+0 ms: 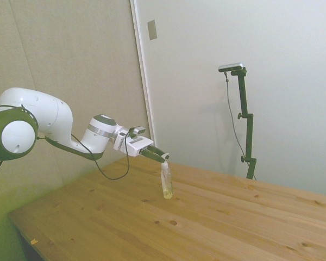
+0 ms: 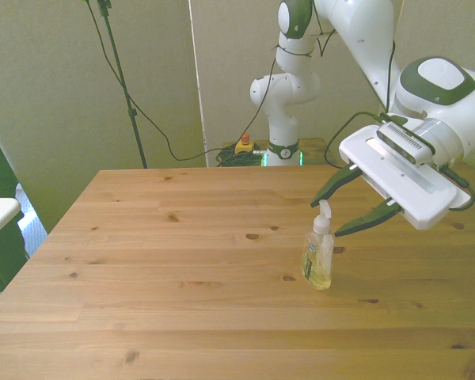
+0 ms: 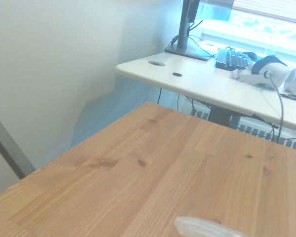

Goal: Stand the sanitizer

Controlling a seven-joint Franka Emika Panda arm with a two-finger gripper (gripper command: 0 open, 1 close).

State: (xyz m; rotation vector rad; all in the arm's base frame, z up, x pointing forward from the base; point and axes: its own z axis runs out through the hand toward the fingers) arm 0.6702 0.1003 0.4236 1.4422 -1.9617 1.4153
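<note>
The sanitizer [image 2: 317, 255] stands upright on the worktop [image 2: 158, 261], right of center in the front view, the spread pincer [image 2: 351, 207] straddling its pump without gripping, so only withdrawing seems left.

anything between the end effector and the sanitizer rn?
Nothing visible. The sanitizer stands upright on the table, and the open end effector sits right at its pump top, one finger on each side. No other object is on the table near them.
</note>
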